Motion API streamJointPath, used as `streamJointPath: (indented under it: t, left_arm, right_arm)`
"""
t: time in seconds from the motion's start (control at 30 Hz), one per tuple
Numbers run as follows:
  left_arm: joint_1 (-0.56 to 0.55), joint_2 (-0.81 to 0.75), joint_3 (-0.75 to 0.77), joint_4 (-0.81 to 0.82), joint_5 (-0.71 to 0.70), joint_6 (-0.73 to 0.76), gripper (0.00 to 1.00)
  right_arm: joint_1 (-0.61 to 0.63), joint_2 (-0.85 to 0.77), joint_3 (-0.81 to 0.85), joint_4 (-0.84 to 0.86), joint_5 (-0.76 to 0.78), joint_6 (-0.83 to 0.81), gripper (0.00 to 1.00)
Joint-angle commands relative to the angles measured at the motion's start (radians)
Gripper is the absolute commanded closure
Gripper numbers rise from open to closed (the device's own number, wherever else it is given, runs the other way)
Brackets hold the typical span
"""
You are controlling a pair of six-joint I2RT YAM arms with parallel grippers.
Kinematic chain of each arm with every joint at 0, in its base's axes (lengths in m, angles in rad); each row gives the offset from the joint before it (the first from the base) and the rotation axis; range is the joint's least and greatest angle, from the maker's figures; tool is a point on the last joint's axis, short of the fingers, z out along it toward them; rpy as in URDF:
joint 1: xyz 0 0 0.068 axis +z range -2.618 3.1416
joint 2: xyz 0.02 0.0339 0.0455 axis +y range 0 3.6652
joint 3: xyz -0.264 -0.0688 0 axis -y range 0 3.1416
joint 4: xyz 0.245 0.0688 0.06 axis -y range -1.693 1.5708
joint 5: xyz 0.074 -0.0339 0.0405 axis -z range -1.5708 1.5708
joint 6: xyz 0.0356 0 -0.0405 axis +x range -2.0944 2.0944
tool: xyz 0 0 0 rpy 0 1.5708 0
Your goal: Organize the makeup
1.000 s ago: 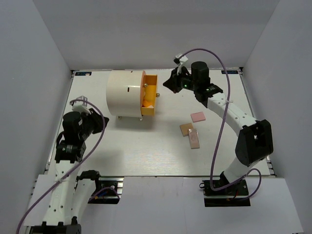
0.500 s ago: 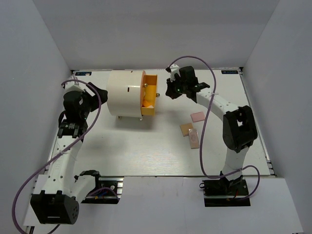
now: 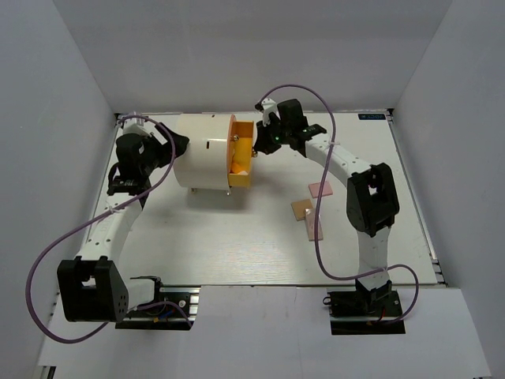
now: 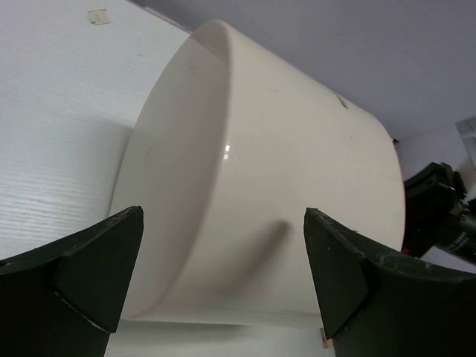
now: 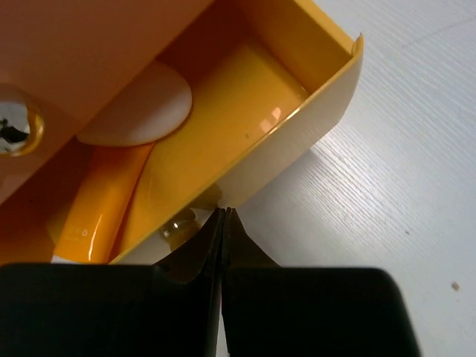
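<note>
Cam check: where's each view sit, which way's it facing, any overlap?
Top: above and behind the bases, looking down at table; left arm and right arm show.
Left wrist: on left arm, facing the cylinder; open jaws show.
Right wrist: looking down into orange drawer; shut jaws show.
Shared: top and left wrist both show the cylinder.

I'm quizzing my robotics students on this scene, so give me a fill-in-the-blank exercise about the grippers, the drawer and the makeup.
1. The left gripper, facing the cylinder, has its jaws ___.
2. The right gripper, at the drawer's edge, is ___.
3. The oval compact in the drawer is ___ in colour.
4. The pink square lies ___ the drawer, on the table.
Missing words: open; shut; white; outside.
</note>
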Motion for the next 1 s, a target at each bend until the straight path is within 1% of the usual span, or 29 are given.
streamJointPath:
  t: [0.0, 0.07, 0.13, 0.17, 0.53, 0.6, 0.77, 0.8, 0.83, 0.9, 0.93, 0.97]
  left_arm:
    - [0.004, 0.0, 0.017, 0.081, 0.091, 0.019, 0.02]
    - [0.004, 0.01, 0.01, 0.085, 0.119, 0.021, 0.02]
    - [0.004, 0.02, 0.01, 0.084, 0.139, 0.028, 0.02]
    - [0.004, 0.035, 0.013, 0.079, 0.166, 0.041, 0.02]
    - [0.004, 0.076, 0.014, 0.073, 0.214, 0.073, 0.02]
    - [0.004, 0.076, 0.011, 0.074, 0.206, 0.071, 0.02]
    - [0.004, 0.066, -0.001, 0.076, 0.185, 0.062, 0.02]
    - [0.004, 0.061, -0.007, 0.075, 0.18, 0.059, 0.02]
    - [0.004, 0.057, -0.009, 0.074, 0.162, 0.056, 0.02]
    - [0.004, 0.047, -0.01, 0.068, 0.15, 0.05, 0.02]
    - [0.004, 0.044, -0.007, 0.064, 0.14, 0.051, 0.02]
    - [0.004, 0.043, -0.006, 0.059, 0.139, 0.051, 0.02]
  right_arm:
    - [0.012, 0.044, 0.086, -0.011, -0.11, 0.02, 1.0]
    - [0.016, 0.075, 0.115, -0.012, -0.155, 0.069, 1.0]
    - [0.022, 0.101, 0.17, -0.023, -0.177, 0.097, 1.0]
    - [0.031, 0.136, 0.222, -0.031, -0.214, 0.115, 1.0]
    - [0.062, 0.201, 0.29, 0.043, -0.308, 0.173, 1.0]
    - [0.059, 0.197, 0.283, 0.045, -0.302, 0.167, 1.0]
    - [0.037, 0.132, 0.174, 0.078, -0.26, 0.143, 0.99]
    - [0.025, 0.124, 0.159, 0.078, -0.257, 0.135, 0.95]
    - [0.019, 0.118, 0.143, 0.08, -0.255, 0.134, 0.89]
    - [0.01, 0.108, 0.1, 0.081, -0.265, 0.129, 0.8]
    - [0.003, 0.105, 0.089, 0.081, -0.271, 0.126, 0.72]
    - [-0.001, 0.104, 0.07, 0.078, -0.277, 0.126, 0.69]
